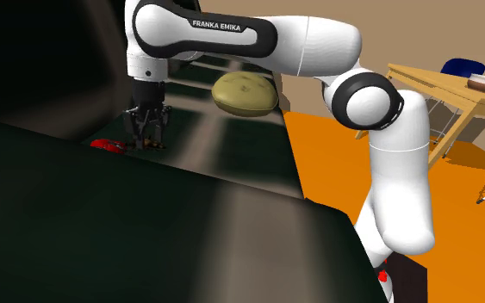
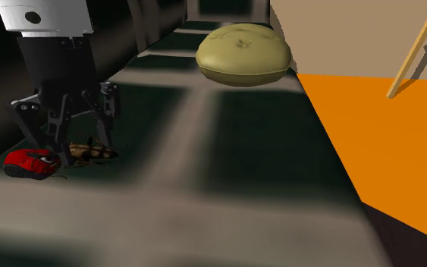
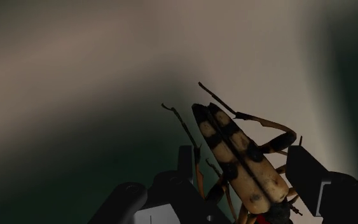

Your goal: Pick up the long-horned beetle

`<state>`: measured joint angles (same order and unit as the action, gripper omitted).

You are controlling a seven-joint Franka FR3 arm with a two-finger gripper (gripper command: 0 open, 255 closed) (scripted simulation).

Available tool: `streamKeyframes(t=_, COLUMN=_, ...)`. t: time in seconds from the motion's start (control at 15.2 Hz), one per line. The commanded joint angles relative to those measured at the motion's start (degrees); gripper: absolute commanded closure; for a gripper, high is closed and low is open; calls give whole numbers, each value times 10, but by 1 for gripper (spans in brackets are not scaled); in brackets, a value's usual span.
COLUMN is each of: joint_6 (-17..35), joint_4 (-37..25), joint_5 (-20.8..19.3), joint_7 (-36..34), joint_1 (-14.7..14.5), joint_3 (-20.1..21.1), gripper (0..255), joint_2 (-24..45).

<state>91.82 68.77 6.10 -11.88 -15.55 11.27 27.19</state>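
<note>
Black fingers of the claw (image 3: pixel 242 159) stood apart astride the beetle (image 3: pixel 231 146), which lay on the dark tabletop (image 2: pixel 265 144). Its body sat slanted between them, so closing could pinch only thin legs and lose it, or nudge it against the red object (image 2: pixel 28 162) just beside it.

red object (image 2: pixel 28 162) crowds beetle (image 2: pixel 90 154) | olive lump (image 2: pixel 243 54) well apart

A beetle (image 3: pixel 238 156) is shown tan, banded in black; the tabletop (image 2: pixel 265 136) is rendered dark green with pale grey streaks, the floor (image 2: pixel 386 136) orange, a small object (image 2: pixel 28 162) red.
</note>
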Motion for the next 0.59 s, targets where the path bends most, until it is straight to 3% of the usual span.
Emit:
streamKeyframes(t=0.0, joint_6=-15, joint_4=-17, joint_5=0, joint_7=-2, joint_1=0, joint_3=0, gripper=255, joint_2=2)
streamKeyframes(t=0.53, joint_6=-72, joint_4=-93, joint_5=-3, joint_7=-12, joint_1=-5, joint_3=1, gripper=255, joint_2=20)
